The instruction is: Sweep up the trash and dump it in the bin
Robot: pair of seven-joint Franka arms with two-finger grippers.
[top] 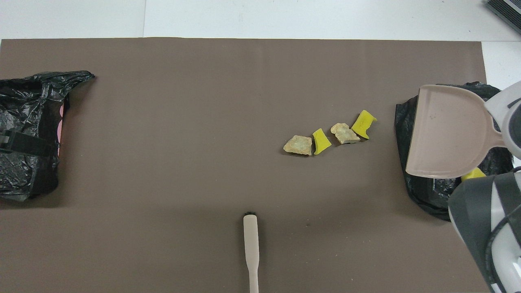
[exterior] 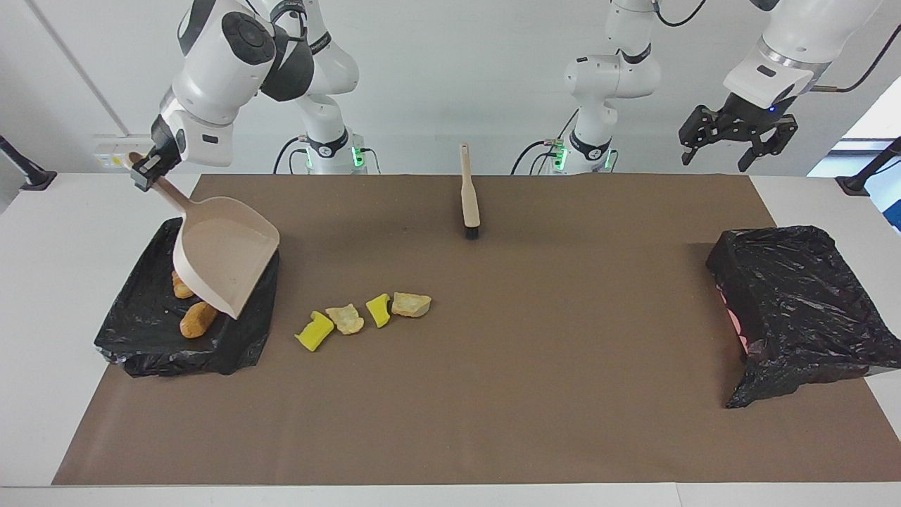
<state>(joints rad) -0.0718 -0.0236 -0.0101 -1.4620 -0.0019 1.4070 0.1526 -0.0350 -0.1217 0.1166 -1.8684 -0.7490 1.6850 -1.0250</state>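
1. Facing view: the right pincer [exterior: 143, 172] is clamped on the dustpan [exterior: 225, 262] handle, high over the bin [exterior: 243, 338] at the right arm's end of the desk [exterior: 42, 338]. The pan tilts mouth-down over the bin, and no scraps show in it; judging by that, a dump looks finished.
2. Two tan lumps [exterior: 198, 318] lie in that bin. Four trash pieces [exterior: 314, 331] sit in a short row on the brown mat [exterior: 493, 394], just beside the bin, toward the table's middle.
3. The brush [exterior: 469, 197] lies unheld on the mat near the robots, bristles pointing away from them. It probably waits there for the next sweep.
4. The left pincer [exterior: 737, 134] hangs open and empty, high over the left arm's end, waiting. A second bin [exterior: 795, 296] stands below it.
5. Overhead view: the dustpan [top: 447, 134] covers most of the bin [top: 403, 122], and a yellow piece [top: 473, 174] peeks out at its nearer edge.
6. The row of four [top: 321, 140] lies farther from the robots than the brush [top: 251, 244]. These four remain to be swept.
7. The right pincer's tips are hidden here; the left pincer shows at this view's edge, over the other bin.
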